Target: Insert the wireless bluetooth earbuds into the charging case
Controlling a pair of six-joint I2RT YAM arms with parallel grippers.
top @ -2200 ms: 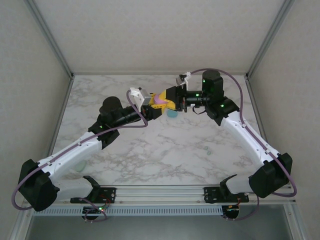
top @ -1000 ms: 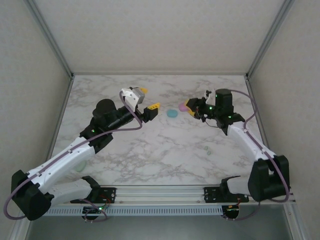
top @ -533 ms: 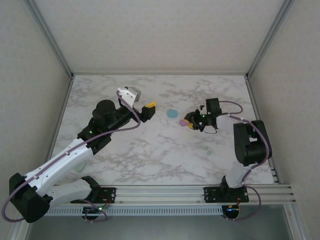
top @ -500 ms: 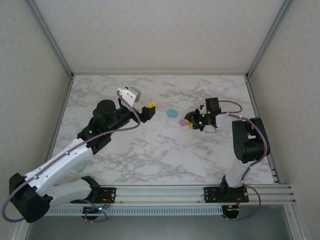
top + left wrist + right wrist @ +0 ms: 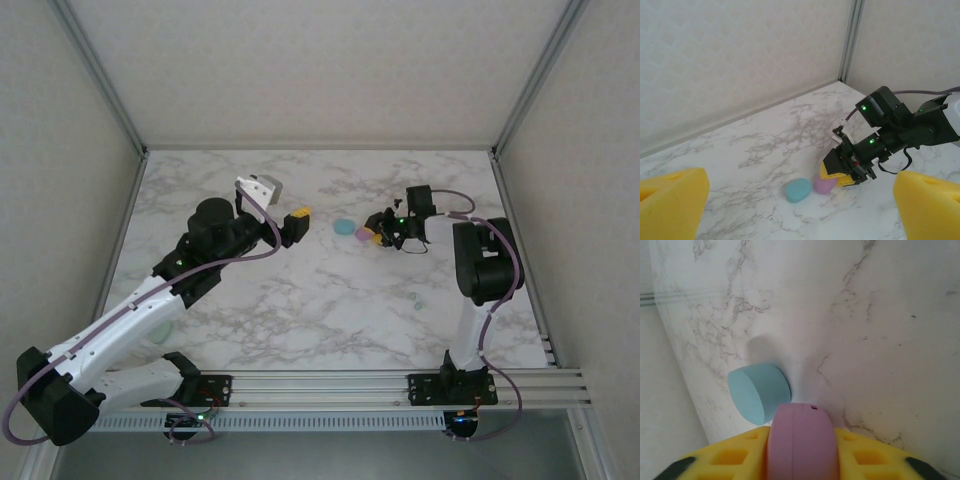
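Parting from mid-air meeting | drawing left hand (image 5: 800, 215) back, pads wide apart | lowering pink charging case (image 5: 800, 440), clamped in right hand (image 5: 377, 233), beside teal case (image 5: 759, 394) mid-frame | probably one case done

White marble table (image 5: 300, 310) enclosed by pale walls (image 5: 320, 70).

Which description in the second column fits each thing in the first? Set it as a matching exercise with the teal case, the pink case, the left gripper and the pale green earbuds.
Column one
1 teal case
2 pink case
3 left gripper
4 pale green earbuds

Column two
A between the yellow fingers of the right gripper
B open, holding nothing
C free on the table, beside the pink one
D on the table, nearer the arm bases

Pairs: 1-C, 2-A, 3-B, 4-D
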